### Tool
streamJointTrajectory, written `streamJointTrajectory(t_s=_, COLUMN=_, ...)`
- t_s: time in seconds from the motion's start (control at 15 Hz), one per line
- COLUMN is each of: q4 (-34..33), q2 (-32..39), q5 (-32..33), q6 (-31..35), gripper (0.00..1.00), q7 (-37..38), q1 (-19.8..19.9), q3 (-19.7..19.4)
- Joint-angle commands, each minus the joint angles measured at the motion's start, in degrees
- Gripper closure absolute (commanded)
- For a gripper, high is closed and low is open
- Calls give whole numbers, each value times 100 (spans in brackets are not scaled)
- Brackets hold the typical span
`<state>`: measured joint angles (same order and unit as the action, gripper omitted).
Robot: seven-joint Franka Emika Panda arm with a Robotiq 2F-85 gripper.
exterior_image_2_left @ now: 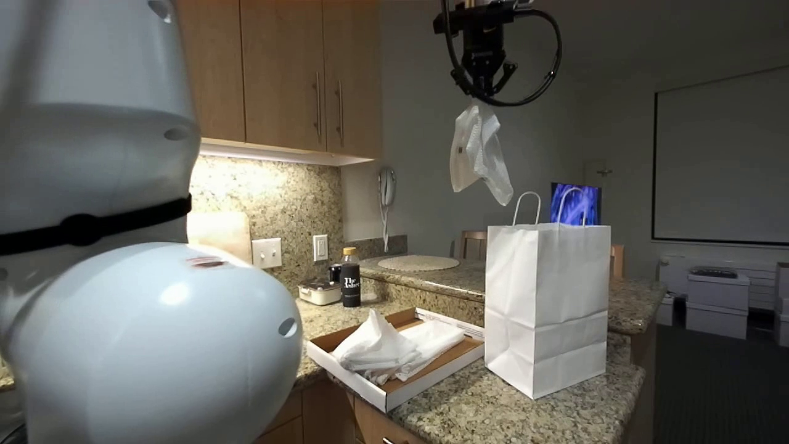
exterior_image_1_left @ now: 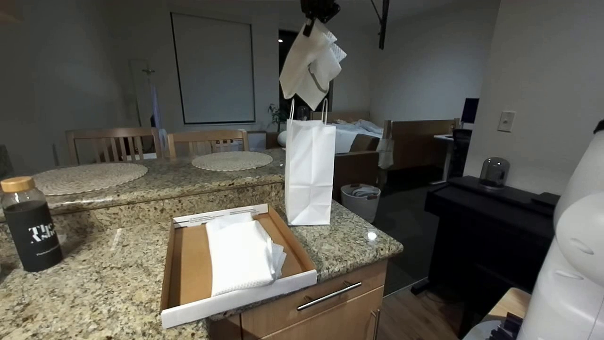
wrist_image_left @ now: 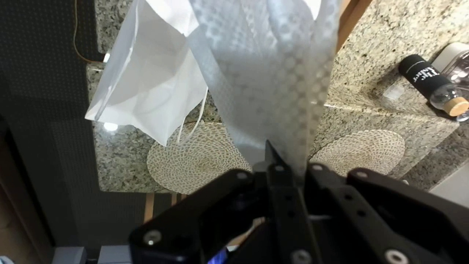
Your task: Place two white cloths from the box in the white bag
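There is one white paper bag [exterior_image_1_left: 310,174]. Just beside the bag is one box [exterior_image_1_left: 238,301]; the folded cloths [exterior_image_1_left: 243,257] in it overlap, their number unclear. Higher than the bag are one gripper [exterior_image_2_left: 481,95] and, in its grasp, one white cloth [exterior_image_2_left: 473,151]. In an exterior view, two woven placemats [exterior_image_1_left: 232,161], two chair backs [exterior_image_1_left: 207,136] and one bottle [exterior_image_1_left: 35,236] are left of the bag, one basket [exterior_image_1_left: 359,208] right of it.

Dotted white cloth [wrist_image_left: 267,84], white bag [exterior_image_2_left: 548,308]
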<state>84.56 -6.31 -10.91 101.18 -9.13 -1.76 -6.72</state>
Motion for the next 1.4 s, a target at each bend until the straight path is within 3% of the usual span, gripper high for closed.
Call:
streamJointTrajectory(t_s=0.0, q4=-965, q2=611, q5=-568, q6=-556, gripper=93, q7=270, q1=333, q3=-110)
streamJointTrajectory(t_s=0.33, q4=-1951, q2=1213, q5=-1535, q6=-1042, gripper=94, q7=628, q1=963, q3=-389)
streamJointTrajectory(t_s=0.6, q4=-2481, q2=1750, q5=-1928, q6=-1264, gripper=93, q7=985, q1=1338, q3=-385)
streamJointTrajectory(t_s=1.33, q4=-3189, q2=2778, q5=-1869, q6=-1364, gripper=94, q7=2113, q1=1368, q3=-606)
